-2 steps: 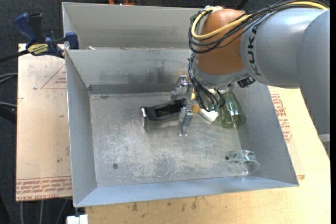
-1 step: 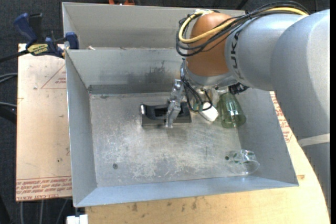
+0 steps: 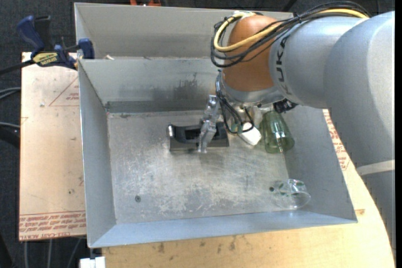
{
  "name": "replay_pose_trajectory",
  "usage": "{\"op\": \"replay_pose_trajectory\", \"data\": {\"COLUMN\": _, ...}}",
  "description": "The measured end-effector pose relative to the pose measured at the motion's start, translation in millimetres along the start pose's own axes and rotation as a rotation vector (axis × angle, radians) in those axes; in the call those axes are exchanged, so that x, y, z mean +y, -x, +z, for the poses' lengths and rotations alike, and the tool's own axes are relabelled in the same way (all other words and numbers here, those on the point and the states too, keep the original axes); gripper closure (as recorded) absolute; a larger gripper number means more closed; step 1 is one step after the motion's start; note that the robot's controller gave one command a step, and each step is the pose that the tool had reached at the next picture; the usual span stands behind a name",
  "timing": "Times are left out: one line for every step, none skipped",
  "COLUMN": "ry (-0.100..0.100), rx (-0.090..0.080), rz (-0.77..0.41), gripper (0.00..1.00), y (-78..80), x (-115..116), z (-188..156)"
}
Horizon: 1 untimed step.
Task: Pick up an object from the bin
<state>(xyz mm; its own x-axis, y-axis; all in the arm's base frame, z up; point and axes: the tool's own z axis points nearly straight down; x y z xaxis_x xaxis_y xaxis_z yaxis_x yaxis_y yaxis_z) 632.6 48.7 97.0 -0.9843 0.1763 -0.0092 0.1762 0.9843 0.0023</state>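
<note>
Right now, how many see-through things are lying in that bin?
2: a green bottle by the right wall, beside the arm, and a clear cup-like piece near the lower right corner. The arm may hide others.

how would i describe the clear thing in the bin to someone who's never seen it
Start at the grey bin and go to its lower right corner. The clear glassy piece lies alone there; the bottle above it is green.

The gripper [image 3: 206,132] covers the middle of the black flat object [image 3: 182,134] beneath it. Right of the gripper, the wrist hides the top of the green bottle [image 3: 276,135], and the picture's edge cuts off the arm [image 3: 342,59].
</note>
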Motion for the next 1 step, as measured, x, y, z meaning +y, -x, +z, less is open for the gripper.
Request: {"op": "replay_pose_trajectory", "data": {"ry": -0.003, "rx": 0.012, "rz": -0.036, "gripper": 1.0, "y": -4.2, "x": 15.9, "z": -136.0}}
